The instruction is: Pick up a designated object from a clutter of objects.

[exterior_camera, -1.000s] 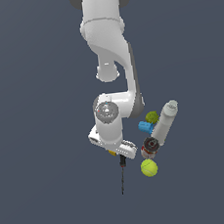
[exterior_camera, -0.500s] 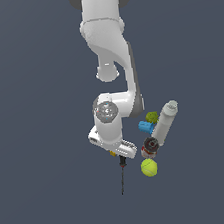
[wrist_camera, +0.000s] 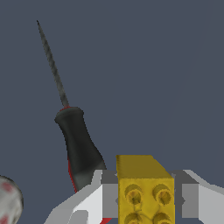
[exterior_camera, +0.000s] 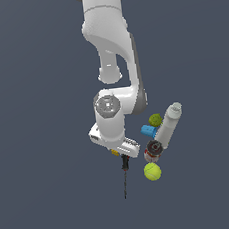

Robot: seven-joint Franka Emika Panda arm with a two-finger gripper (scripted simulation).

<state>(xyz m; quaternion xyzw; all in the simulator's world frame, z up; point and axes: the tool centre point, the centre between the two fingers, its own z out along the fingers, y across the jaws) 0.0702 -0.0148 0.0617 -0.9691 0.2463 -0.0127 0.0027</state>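
Observation:
The yellow-orange studded brick point(wrist_camera: 144, 188) sits between my two fingers point(wrist_camera: 109, 194) in the wrist view, and both pads touch its sides. My gripper point(wrist_camera: 145, 203) is shut on it, low over the floor. In the exterior view the gripper point(exterior_camera: 115, 149) hangs under the white hand and only a sliver of the brick point(exterior_camera: 113, 152) shows. The red-and-black screwdriver point(wrist_camera: 76, 140) lies just beside the brick, with its shaft pointing away from the gripper.
On the exterior view's right of the hand lie a yellow-green tennis ball point(exterior_camera: 152, 171), a dark round can point(exterior_camera: 153, 151), a blue cylinder point(exterior_camera: 148, 130), a green ball point(exterior_camera: 155, 120) and a white bottle point(exterior_camera: 169, 124). The can's edge point(wrist_camera: 6, 199) shows in the wrist view.

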